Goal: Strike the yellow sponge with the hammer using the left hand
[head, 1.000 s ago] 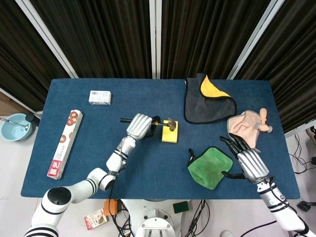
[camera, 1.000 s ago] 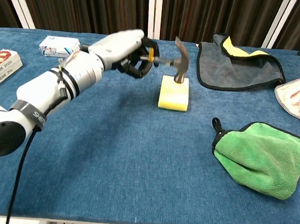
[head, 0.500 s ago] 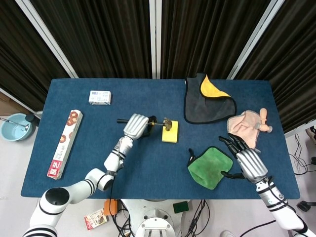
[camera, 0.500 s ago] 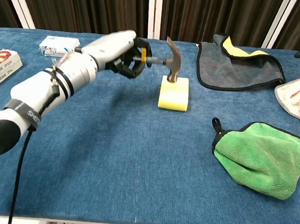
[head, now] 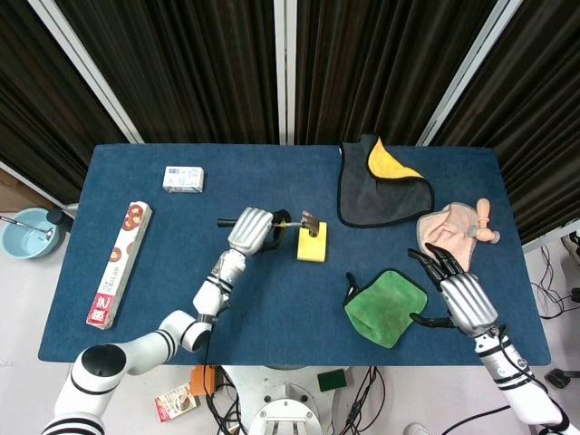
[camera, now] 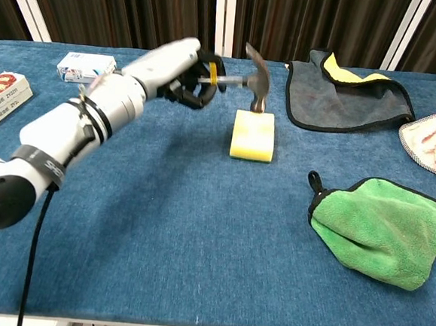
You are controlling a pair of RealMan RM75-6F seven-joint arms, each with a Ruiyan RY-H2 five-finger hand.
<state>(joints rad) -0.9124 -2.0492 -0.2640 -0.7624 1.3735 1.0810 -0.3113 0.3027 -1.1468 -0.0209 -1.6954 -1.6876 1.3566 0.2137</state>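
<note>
The yellow sponge [head: 312, 245] [camera: 252, 135] lies flat near the table's middle. My left hand [head: 252, 229] [camera: 176, 69] grips the handle of a hammer [head: 309, 222] [camera: 256, 77], just left of the sponge. The handle runs level to the right. The metal head points down over the sponge's far edge, and I cannot tell whether they touch. My right hand [head: 464, 295] hovers palm down with fingers spread, holding nothing, at the right edge of a green cloth [head: 385, 306] [camera: 383, 229].
A grey cloth with a yellow lining [head: 381, 186] [camera: 348, 94] lies at the back right, a pink cloth [head: 453, 227] beside it. A small white box [head: 183, 178] [camera: 86, 67] and a long carton [head: 119, 264] lie on the left. A blue bowl [head: 27, 231] stands off the table.
The hammer head pressed into the sponge's top earlier and has risen a little. My left hand has lifted slightly with it. My right hand has drifted slightly right.
</note>
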